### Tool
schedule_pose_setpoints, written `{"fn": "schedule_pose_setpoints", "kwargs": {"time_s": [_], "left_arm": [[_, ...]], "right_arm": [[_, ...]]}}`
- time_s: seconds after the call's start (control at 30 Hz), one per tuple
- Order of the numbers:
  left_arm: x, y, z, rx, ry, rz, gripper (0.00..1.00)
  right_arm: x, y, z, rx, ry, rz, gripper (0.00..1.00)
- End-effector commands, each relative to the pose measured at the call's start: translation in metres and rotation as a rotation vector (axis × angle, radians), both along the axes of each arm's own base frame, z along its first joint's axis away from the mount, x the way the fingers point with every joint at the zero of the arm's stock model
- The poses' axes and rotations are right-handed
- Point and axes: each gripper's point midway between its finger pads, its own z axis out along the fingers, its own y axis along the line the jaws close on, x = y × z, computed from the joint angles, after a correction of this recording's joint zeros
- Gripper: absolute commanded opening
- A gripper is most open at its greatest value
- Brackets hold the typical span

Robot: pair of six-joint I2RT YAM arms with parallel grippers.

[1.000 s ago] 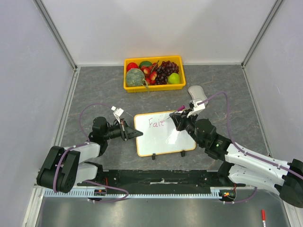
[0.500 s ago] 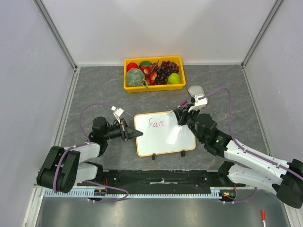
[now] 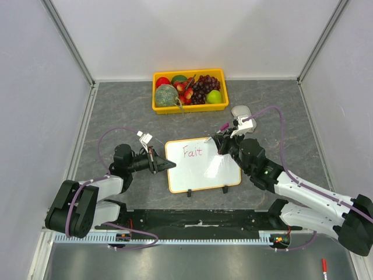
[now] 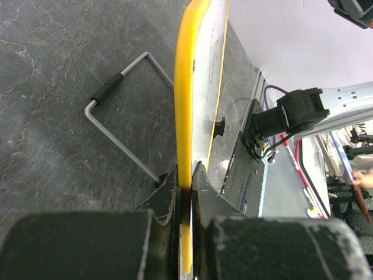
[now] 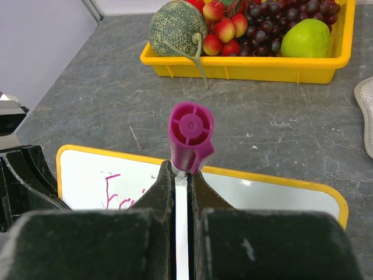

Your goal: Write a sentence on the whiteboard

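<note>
Top external view: the whiteboard (image 3: 198, 172) sits at frame centre on the table (image 3: 116, 111). The left gripper (image 3: 158, 161) clamps its left rim to steady it. The right gripper (image 3: 220, 143) grasps a pink marker (image 3: 224, 126) just right of the sentence (image 3: 192, 151), barely begun.

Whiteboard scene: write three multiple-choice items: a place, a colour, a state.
1. The fruit tray lies: A) beyond the whiteboard B) on it C) left of it
2. What colour is the marker? A) green B) pink C) black
3. The left gripper is: A) open in the air B) shut on the marker C) shut on the whiteboard's edge
Answers: A, the tray sits past the board's far edge; B, its pink end shows in the right gripper; C, it pinches the yellow rim.
</note>
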Motion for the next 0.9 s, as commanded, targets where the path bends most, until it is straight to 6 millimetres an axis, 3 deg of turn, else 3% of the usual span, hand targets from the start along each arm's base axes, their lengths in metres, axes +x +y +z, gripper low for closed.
{"fn": "schedule_pose_setpoints", "kwargs": {"time_s": [0.0, 0.87], "left_arm": [[0.017, 0.005, -0.006, 0.053, -0.066, 0.064, 0.02], [0.017, 0.005, -0.006, 0.054, -0.067, 0.064, 0.02]], "right_arm": [[-0.003, 0.001, -0.003, 0.015, 0.015, 0.015, 0.00], [-0.030, -0.005, -0.050, -0.015, 0.114, 0.090, 0.00]]}}
